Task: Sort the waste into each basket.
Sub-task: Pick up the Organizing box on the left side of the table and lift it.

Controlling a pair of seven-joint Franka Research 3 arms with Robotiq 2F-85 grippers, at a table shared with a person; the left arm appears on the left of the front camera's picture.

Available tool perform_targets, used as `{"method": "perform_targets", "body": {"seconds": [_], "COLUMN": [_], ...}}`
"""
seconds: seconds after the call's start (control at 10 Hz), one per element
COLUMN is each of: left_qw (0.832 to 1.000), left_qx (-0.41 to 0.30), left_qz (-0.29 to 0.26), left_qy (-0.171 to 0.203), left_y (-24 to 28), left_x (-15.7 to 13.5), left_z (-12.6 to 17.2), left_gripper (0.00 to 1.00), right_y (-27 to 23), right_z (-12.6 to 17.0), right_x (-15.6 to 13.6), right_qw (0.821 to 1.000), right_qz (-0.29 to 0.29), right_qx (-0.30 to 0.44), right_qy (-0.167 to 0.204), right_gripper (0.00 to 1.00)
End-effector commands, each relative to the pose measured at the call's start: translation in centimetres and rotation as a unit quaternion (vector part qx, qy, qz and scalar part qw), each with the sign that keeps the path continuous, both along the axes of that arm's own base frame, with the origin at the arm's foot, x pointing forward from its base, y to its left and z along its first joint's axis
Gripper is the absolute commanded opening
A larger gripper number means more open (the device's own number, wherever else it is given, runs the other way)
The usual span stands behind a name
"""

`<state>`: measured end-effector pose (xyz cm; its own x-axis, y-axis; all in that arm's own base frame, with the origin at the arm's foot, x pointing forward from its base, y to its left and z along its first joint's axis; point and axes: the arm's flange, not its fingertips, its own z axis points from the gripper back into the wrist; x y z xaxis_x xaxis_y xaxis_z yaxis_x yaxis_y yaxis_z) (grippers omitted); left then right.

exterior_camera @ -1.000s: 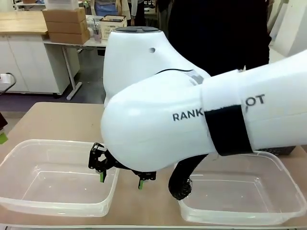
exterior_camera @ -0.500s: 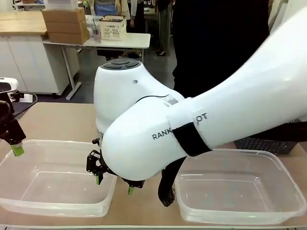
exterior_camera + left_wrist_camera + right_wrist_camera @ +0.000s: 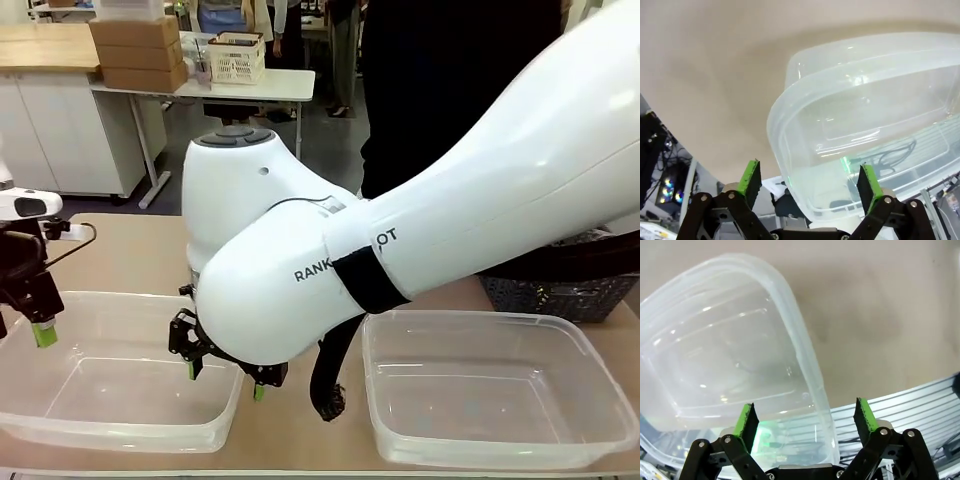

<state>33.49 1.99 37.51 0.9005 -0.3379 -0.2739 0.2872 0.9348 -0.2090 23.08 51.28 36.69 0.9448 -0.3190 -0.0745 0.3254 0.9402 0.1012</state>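
Nearest the camera, two clear plastic tubs are seen on the tan worktop (image 3: 120, 250): the left tub (image 3: 60, 425) at the front left and the right tub (image 3: 480, 450) at the front right, well apart, with a strip of bare worktop between them. Nothing is seen inside either tub.

The right arm (image 3: 450, 230) is stretched across the middle of the front view and fills most of it. The right claw (image 3: 222, 380) is held low at the right-hand end of the left tub, released, with its green pads spread apart; one fingertip sits over the tub's edge and the other just outside it, above the gap. In the right wrist view the right claw (image 3: 803, 417) is shown wide open with the tub's rim (image 3: 805, 365) running between its fingers, and nothing is gripped.

The left claw (image 3: 40, 330) is held over the far left corner of the left tub. In the left wrist view the left claw (image 3: 807, 181) is shown released, fingers spread, with the tub's corner below it.

Farther back on the right, a dark lattice basket (image 3: 560, 295) is partly hidden behind the right arm. Behind it a person in dark clothing (image 3: 450, 80) is seen at the far side.

No bottles or wrappers are in view.
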Motion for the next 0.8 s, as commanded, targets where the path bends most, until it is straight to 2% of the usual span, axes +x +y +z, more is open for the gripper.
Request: {"method": "perform_targets", "body": {"seconds": [0.0, 0.2, 0.4, 0.5, 0.6, 0.7], "left_qw": [1.0, 1.0, 0.999, 0.998, 0.998, 0.998], "left_qx": [-0.01, 0.008, 0.002, 0.007, 0.009, 0.012], "left_qz": [0.008, 0.029, 0.038, 0.044, 0.042, 0.04], "left_qy": [-0.003, 0.001, -0.027, -0.054, -0.055, -0.051], "left_y": [-0.3, -0.8, -0.6, -0.6, -0.6, -0.7], "left_x": [-10.1, -11.1, -11.2, -11.1, -11.0, -10.9], "left_z": [-6.8, -8.4, -8.0, -7.8, -7.7, -7.7], "left_gripper": [1.0, 1.0, 1.0, 0.77, 0.43, 0.2], "right_y": [0.5, 0.7, 0.6, 0.4, 0.3, 0.3], "right_z": [0.3, 0.4, 0.3, 0.4, 0.7, 0.9], "right_x": [-0.2, -0.1, -0.2, -0.4, -0.6, -0.6], "right_qw": [1.0, 1.0, 1.0, 0.999, 0.999, 0.999], "right_qz": [-0.012, -0.013, -0.007, 0.009, 0.016, 0.018], "right_qx": [-0.004, -0.014, -0.023, -0.031, -0.028, -0.032], "right_qy": [-0.009, -0.01, -0.014, -0.016, -0.018, -0.026], "right_gripper": [1.0, 1.0, 1.0, 0.69, 0.41, 0.11]}}
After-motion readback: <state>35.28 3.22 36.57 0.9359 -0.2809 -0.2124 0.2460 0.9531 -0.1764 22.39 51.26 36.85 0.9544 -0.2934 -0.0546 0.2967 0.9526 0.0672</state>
